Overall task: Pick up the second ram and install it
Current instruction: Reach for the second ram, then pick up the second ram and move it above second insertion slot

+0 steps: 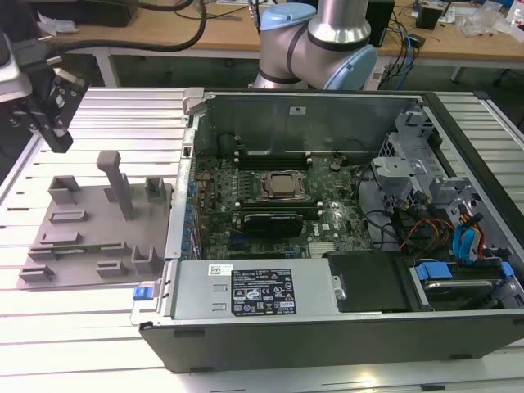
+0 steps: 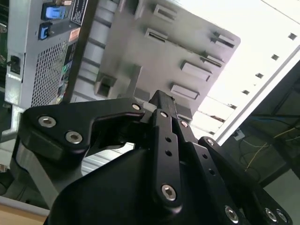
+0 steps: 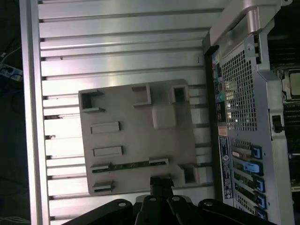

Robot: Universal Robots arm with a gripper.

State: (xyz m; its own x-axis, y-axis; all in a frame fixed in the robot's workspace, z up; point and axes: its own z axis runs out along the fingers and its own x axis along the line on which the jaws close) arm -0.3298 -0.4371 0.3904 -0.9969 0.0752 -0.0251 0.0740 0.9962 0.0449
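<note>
Slotted aluminium bench (image 1: pixel 98 327) carries an open computer case (image 1: pixel 327 352), motherboard exposed; on the exterior view's left of the case sits a grey fixture tray (image 1: pixel 123 246) with raised holders. Tool (image 1: pixel 59 144) hangs above the bench by the tray, tips drawn together, nothing gripped; the second ram (image 3: pixel 129 165) stands on its long edge in a tray slot, clear of the tool, not yet installed.

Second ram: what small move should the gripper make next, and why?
Probably ease down toward the second ram, the thin green stick seated in the grey tray beside the computer case. The gripper hangs above that tray, apparently empty, with the stick near it in the first wrist view.
</note>
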